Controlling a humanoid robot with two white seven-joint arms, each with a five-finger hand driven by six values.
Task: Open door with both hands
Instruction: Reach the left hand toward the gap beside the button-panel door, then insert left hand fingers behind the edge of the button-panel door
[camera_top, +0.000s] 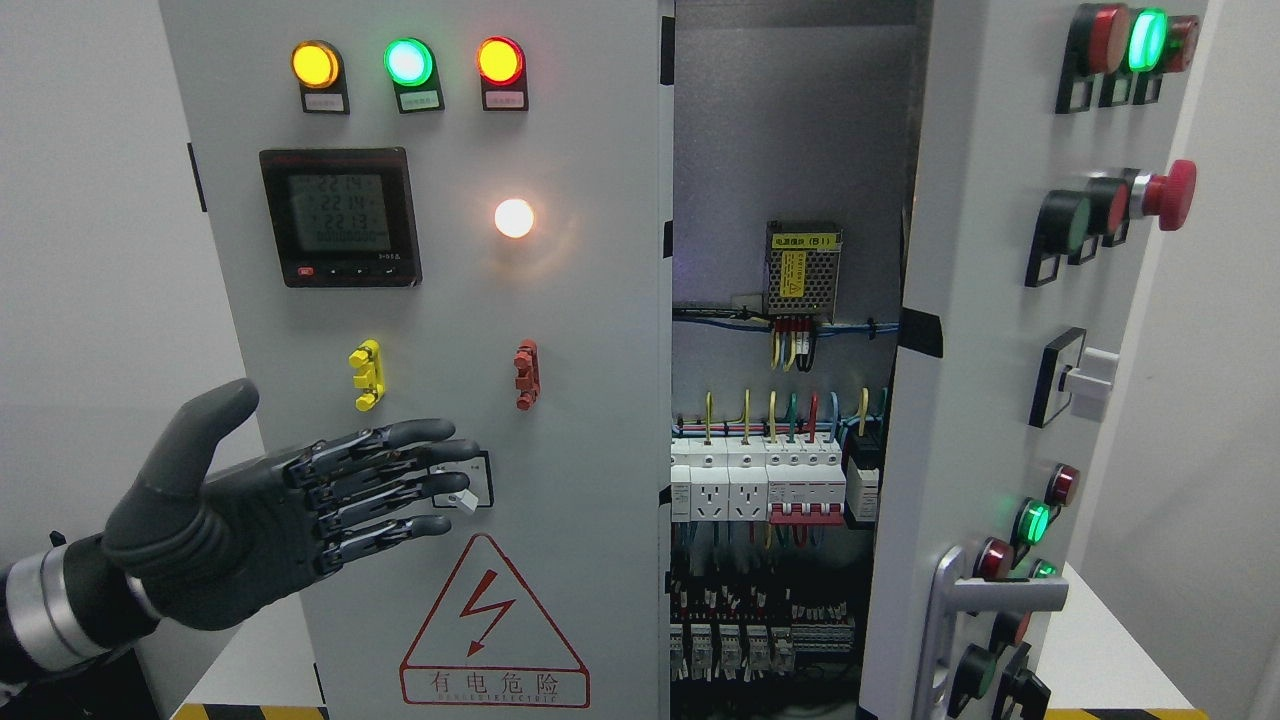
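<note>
A: Where is the left hand (300, 510)?

B: It comes in from the lower left and sits in front of the left door (560, 400), low down. The fingers (400, 470) are stretched out flat and spread, thumb raised, holding nothing. The fingertips reach a small white switch (462, 492) on the door; I cannot tell whether they touch it.

A: And the right hand?

B: It does not show anywhere.

A: How do the doors stand?

B: The left door is shut, flat to the camera. The right door (980, 380) is swung out toward us, so the inside of the cabinet (790, 150) is bare between the two: wires, a row of breakers (770, 485) and a small power supply (802, 268) with a yellow label.

A: What is on the left door?

B: Three lamps along the top, yellow (315, 65), green (408, 62) and red (500, 61), a meter (340, 217) with a screen, a glowing white lamp (514, 218), and a red warning triangle (492, 625) below the hand.

A: On the right door?

B: Buttons and lamps seen edge on, and a grey handle (975, 600) near the bottom.
</note>
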